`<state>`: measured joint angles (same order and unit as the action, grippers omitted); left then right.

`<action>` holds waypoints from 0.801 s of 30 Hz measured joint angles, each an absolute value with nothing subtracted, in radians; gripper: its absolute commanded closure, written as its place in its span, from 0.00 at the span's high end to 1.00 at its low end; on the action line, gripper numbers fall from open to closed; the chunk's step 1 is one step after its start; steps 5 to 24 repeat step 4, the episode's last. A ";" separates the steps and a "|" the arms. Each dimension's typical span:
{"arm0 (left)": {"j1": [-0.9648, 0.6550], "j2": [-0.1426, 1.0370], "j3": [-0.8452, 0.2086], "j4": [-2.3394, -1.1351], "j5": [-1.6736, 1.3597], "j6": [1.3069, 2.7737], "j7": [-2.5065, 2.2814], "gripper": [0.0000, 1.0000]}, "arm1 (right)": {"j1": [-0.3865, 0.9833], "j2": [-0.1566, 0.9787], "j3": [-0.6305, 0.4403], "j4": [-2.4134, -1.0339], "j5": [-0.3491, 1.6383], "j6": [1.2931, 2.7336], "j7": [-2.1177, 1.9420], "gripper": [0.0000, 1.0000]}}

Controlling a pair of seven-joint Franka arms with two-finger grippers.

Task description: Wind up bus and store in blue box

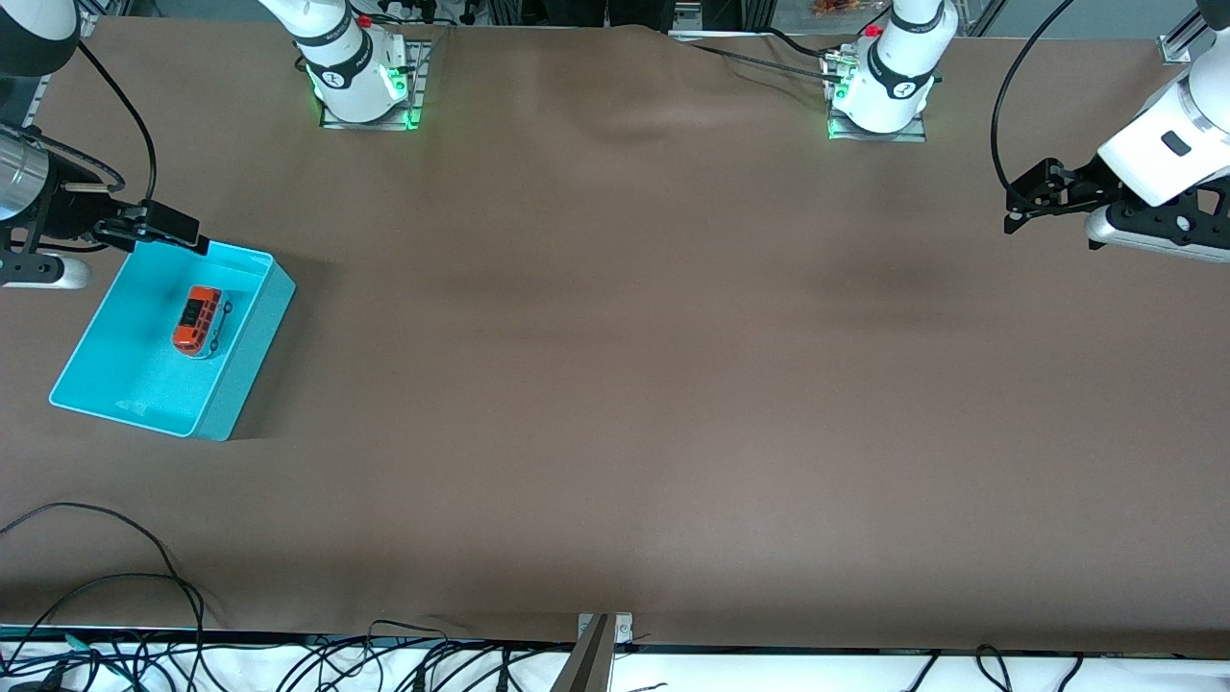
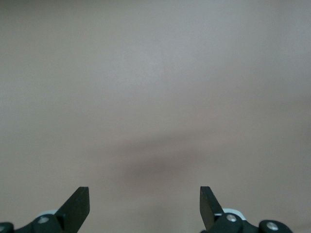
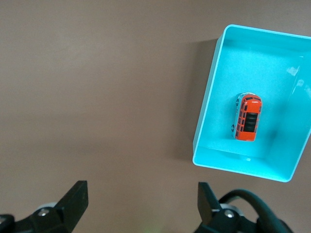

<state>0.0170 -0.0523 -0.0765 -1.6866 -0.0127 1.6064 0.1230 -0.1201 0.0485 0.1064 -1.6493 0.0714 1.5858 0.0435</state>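
Observation:
The small orange bus [image 1: 197,320] rests on its wheels inside the turquoise blue box [image 1: 125,360], which sits at the right arm's end of the table. The right wrist view shows the bus [image 3: 248,117] on the box floor [image 3: 277,68], a little off the middle. My right gripper [image 1: 154,231] hangs in the air by the box's edge nearest the bases, open and empty [image 3: 141,191], with bare table beneath it. My left gripper [image 1: 1019,207] waits above bare table at the left arm's end, open and empty [image 2: 145,196].
Brown cloth covers the whole table [image 1: 615,384]. Both arm bases [image 1: 360,82] [image 1: 879,91] stand along the edge farthest from the front camera. Loose black cables [image 1: 115,596] lie at the near edge, beside a metal bracket [image 1: 598,649].

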 measured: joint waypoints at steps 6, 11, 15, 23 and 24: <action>0.017 -0.052 -0.077 -1.687 -0.013 1.606 0.123 1.00 | -0.120 0.048 0.107 -1.648 0.067 1.579 0.043 1.00; 0.017 -0.052 -0.077 -1.687 -0.013 1.606 0.123 1.00 | -0.120 0.048 0.107 -1.648 0.067 1.579 0.043 1.00; 0.017 -0.052 -0.077 -1.687 -0.013 1.606 0.123 1.00 | -0.120 0.048 0.107 -1.648 0.067 1.579 0.043 1.00; 0.017 -0.052 -0.077 -1.687 -0.013 1.606 0.123 1.00 | -0.120 0.048 0.107 -1.648 0.067 1.579 0.043 1.00; 0.017 -0.052 -0.077 -1.687 -0.013 1.606 0.123 1.00 | -0.120 0.048 0.107 -1.648 0.067 1.579 0.043 1.00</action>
